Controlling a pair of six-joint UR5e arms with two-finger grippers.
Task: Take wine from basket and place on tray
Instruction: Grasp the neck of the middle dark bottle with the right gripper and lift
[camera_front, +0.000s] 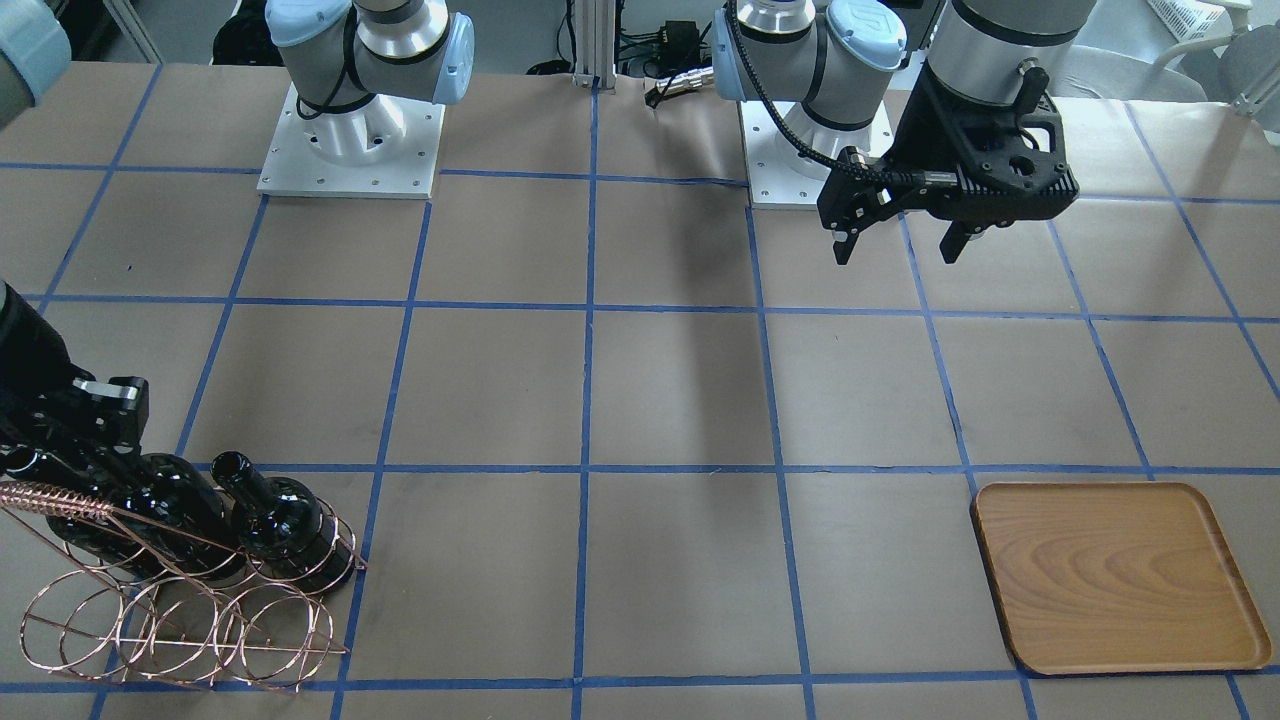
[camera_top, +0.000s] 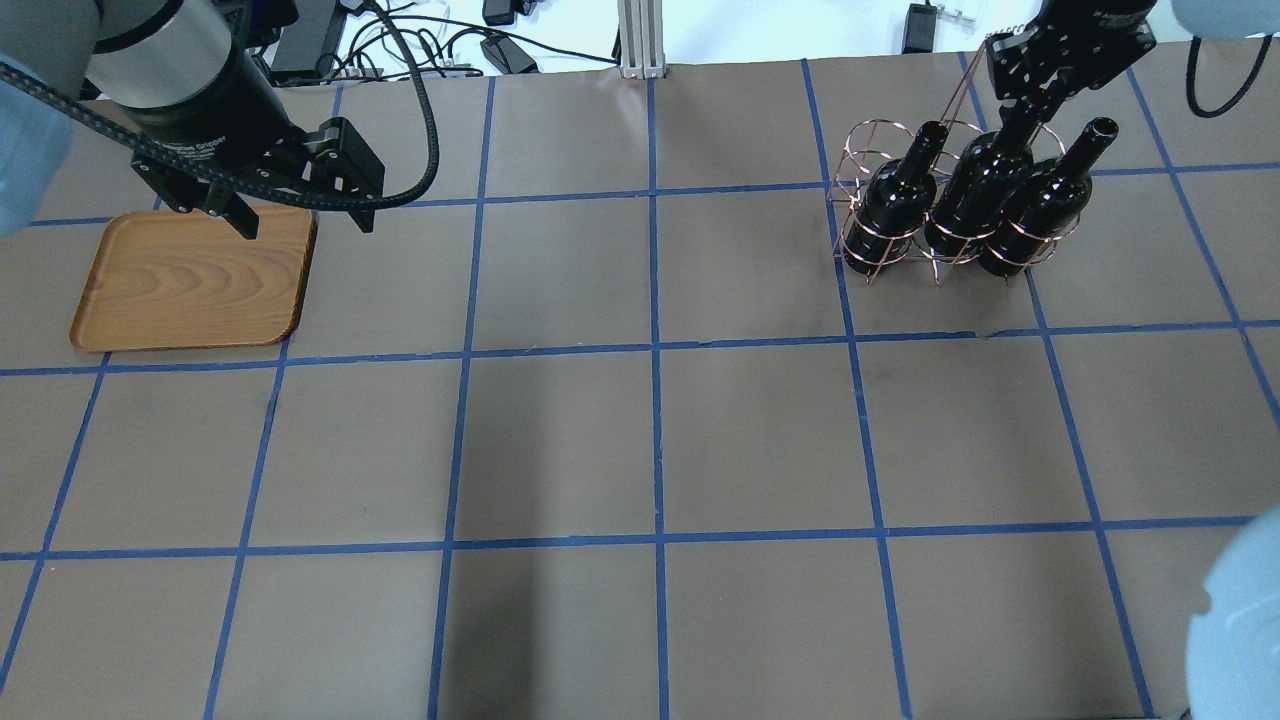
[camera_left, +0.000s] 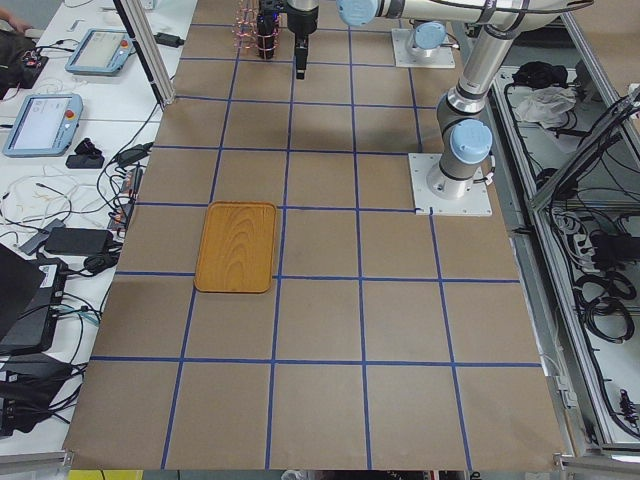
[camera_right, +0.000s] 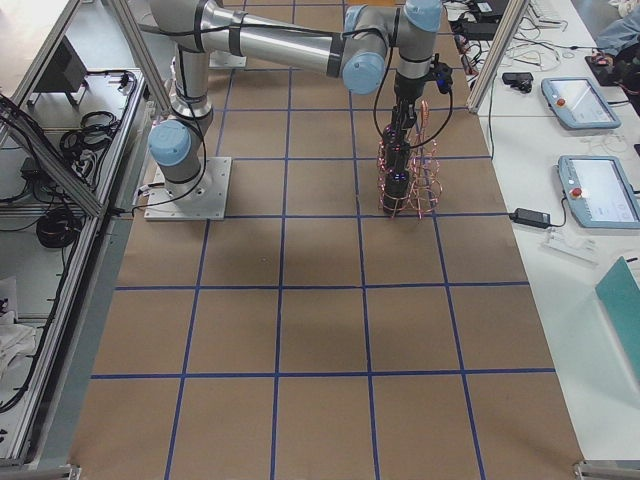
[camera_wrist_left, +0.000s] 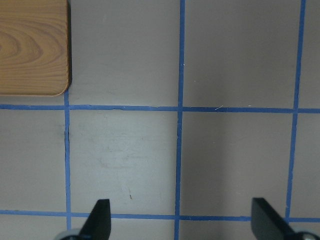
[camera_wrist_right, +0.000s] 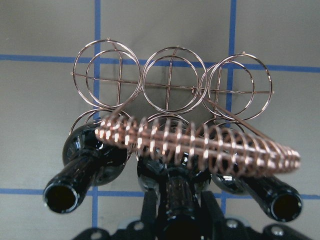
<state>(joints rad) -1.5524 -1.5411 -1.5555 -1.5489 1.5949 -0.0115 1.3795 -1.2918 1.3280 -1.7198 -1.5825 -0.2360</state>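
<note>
At the basket (camera_wrist_right: 200, 145), right gripper (camera_top: 1025, 100) clamps the middle bottle (camera_top: 965, 200) by its neck; left gripper (camera_top: 305, 222) hangs spread-jawed over bare table.

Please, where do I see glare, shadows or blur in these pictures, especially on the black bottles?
Right wrist view: small white glints on every wine bottle, basket handle blurred. Front-facing view: broad soft shadows on the table, without glare. Left wrist view: the left gripper has slightly soft fingertips.

Found a brown tabletop (camera_top: 660, 440) gridded with blue tape (camera_top: 655, 350), bearing the wooden tray (camera_top: 190, 280), the copper basket (camera_wrist_right: 200, 145) well apart, and two white base plates (camera_front: 350, 150).
</note>
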